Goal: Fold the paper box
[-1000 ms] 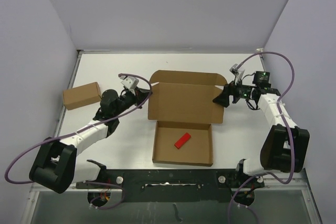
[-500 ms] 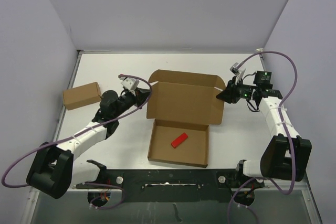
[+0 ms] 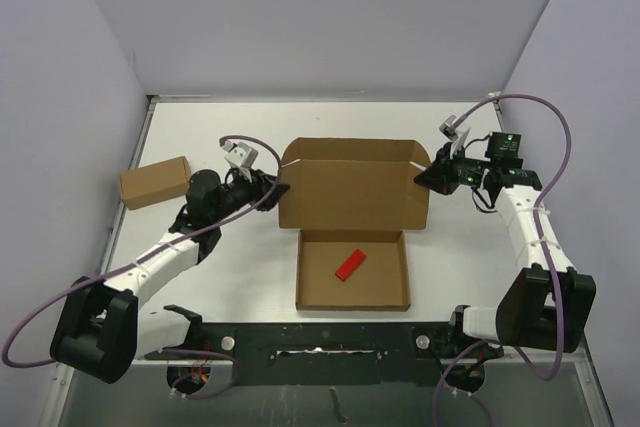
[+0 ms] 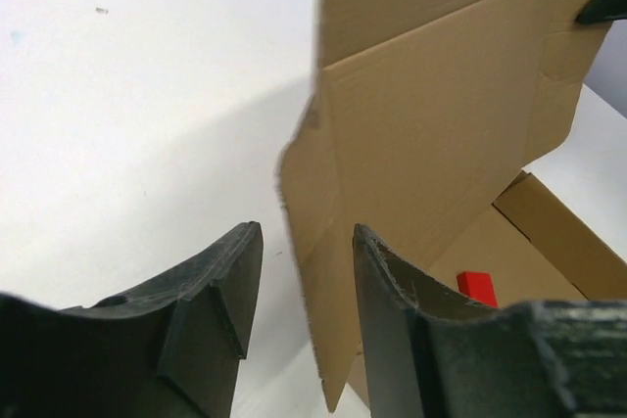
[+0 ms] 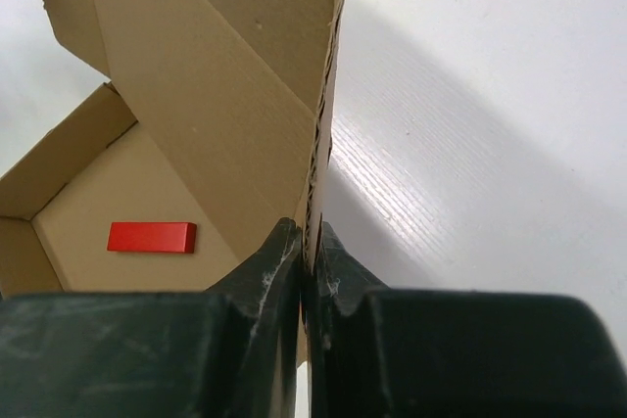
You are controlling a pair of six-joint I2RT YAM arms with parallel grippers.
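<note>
- The box sits mid-table, its lid stood up behind the open tray.
- The red block lies loose on the tray floor.
- The right gripper is at the lid's right edge, jaws pinched together on the thin cardboard.
- The left gripper is at the lid's left side, jaws apart. The side flap hangs in the gap, with no squeeze on it that I can see.
- Handling, as I judge it: light, thin corrugated board. It is stiff across a panel but bends freely at the creases.
- A push on one side would likely slide the whole box, since nothing pins it down.
- Best hold looks like an edge pinch near a crease, one on each side of the lid, so that it swings down evenly. A hard clamp could dent the rim.
- The top view gives the whole layout: both arms flank the lid, and a small box stands well apart at centre left.
- It cannot settle the jaws, though; both grippers read there as dark lumps against the cardboard.
- The right wrist view shows the clamp on the edge and looks down into the tray.
- The left wrist view shows the open gap and the flap's crease line.
</note>
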